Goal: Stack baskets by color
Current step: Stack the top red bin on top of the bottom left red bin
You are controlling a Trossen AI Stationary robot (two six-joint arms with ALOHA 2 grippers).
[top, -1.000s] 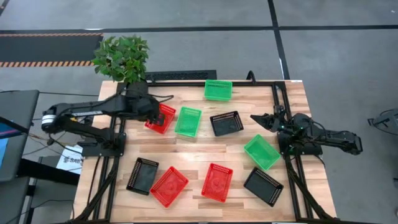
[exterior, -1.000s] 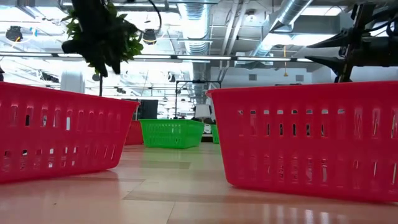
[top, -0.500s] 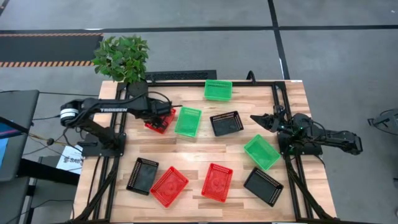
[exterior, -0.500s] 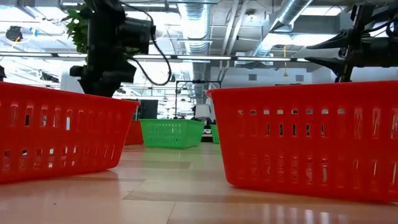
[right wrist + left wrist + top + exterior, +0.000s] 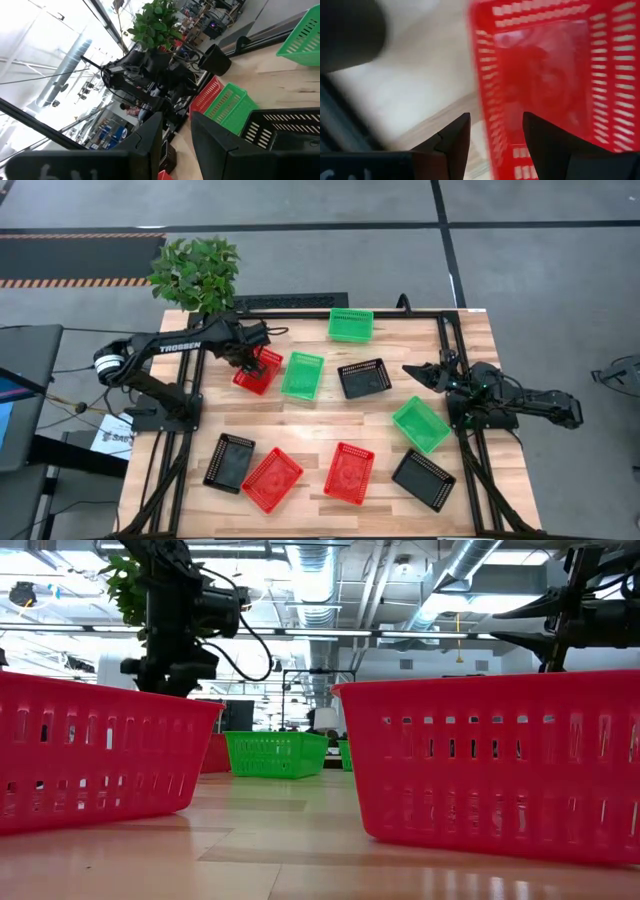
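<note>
Nine baskets lie spread over the wooden table. At the far left is a red basket, with a green one and a black one beside it. My left gripper hangs open just above the red basket's left long side, pointing down. In the left wrist view its fingers stand either side of the basket's long side wall, apart from it. My right gripper waits open at the right, level above the table, holding nothing. Two more red baskets rest near the front edge.
A potted plant stands at the far left corner, close behind my left arm. Other baskets: green at the far edge, green and black at the right, black at the near left. Bare wood shows mid-table.
My left gripper has come down over the far-left red basket, shifting a little toward the far edge while its wrist rolled. Its fingers have stayed open. The baskets and my right arm have kept still.
</note>
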